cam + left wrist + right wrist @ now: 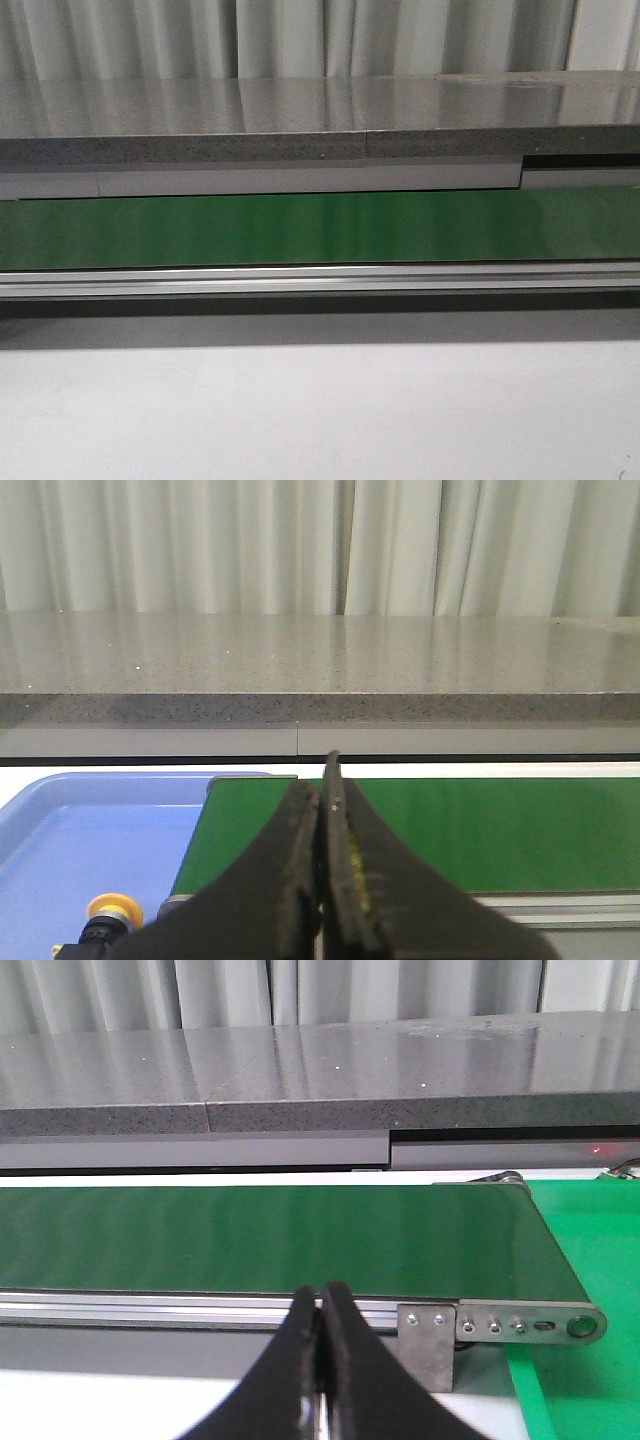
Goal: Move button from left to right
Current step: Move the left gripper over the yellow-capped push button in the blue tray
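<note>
Left gripper [322, 880] and right gripper [320, 1360]: fingers pressed together, holding nothing. The button [112, 912] lay in the blue tray [60, 830], beside the green belt [480, 830], partly cut off behind the left fingers. Risk: tray wall or belt frame could foul a low approach. Front view showed neither button nor arms.
</note>
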